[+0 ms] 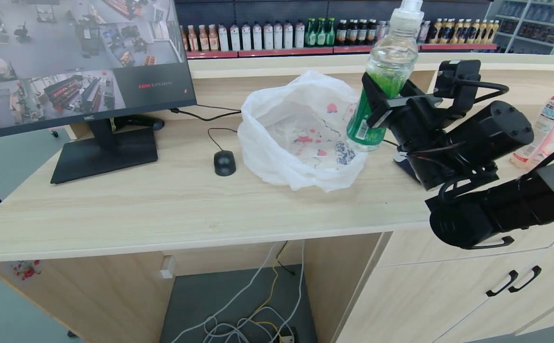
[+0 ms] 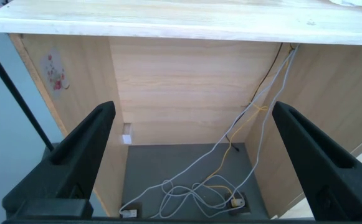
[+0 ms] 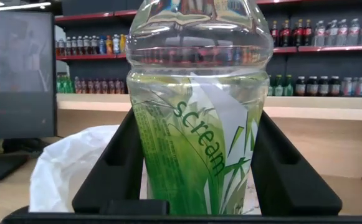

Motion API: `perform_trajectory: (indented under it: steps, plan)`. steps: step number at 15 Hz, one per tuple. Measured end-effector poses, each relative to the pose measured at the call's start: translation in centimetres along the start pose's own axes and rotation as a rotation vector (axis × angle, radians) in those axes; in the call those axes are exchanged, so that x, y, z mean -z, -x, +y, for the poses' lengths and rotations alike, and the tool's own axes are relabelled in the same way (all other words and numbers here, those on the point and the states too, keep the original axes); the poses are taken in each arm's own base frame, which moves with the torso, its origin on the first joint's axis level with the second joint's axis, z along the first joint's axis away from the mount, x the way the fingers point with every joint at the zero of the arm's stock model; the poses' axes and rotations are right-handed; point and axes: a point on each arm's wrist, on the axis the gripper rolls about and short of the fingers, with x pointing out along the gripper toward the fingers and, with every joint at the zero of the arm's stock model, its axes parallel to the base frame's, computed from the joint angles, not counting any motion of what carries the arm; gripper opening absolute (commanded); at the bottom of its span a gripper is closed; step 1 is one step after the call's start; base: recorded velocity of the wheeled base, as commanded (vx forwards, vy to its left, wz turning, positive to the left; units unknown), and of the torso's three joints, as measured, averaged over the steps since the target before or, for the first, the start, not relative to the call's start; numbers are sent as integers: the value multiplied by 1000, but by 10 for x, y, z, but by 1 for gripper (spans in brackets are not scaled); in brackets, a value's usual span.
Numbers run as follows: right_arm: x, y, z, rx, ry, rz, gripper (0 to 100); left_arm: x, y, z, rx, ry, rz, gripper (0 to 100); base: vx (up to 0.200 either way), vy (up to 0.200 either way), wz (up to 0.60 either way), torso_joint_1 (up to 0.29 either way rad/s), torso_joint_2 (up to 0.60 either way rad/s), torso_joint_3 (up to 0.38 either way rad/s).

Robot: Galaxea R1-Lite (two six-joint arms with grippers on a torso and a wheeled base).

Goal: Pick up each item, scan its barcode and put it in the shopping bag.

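Green-labelled clear bottle (image 1: pixel 391 62) is upright, cap up, clamped at mid-body by my right gripper (image 1: pixel 385 98). Its base hangs at the right rim of the white shopping bag (image 1: pixel 277 143), whose mouth opens to the bottle's left on the wooden counter (image 1: pixel 162 205). I judge the drop needs a short shift left, then down. Left gripper (image 2: pixel 193 155) sits near counter height, fingers apart and empty, so the right arm is nearer.
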Motion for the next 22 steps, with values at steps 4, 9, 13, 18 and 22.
perform_trajectory:
  steps: [4, 9, 13, 18, 22]
  plan:
    - [4, -6, 22, -43, -29, 86, 0, 0, 0, 0, 0, 0, 0, 100, 0, 0, 0, 0, 0, 0]
    - [0, -23, 38, -59, -49, 152, 0, 0, 0, 0, 0, 0, 0, 100, 0, 0, 0, 0, 0, 0]
    - [4, -40, 42, -66, -61, 142, 0, 0, 0, 0, 0, 0, 0, 100, 0, 0, 0, 0, 0, 0]
    - [20, -64, 46, -64, -79, 154, 0, 0, 0, 0, 0, 0, 0, 100, 0, 0, 0, 0, 0, 0]
    - [23, -91, 49, -64, -95, 142, 0, 0, 0, 0, 0, 0, 0, 100, 0, 0, 0, 0, 0, 0]
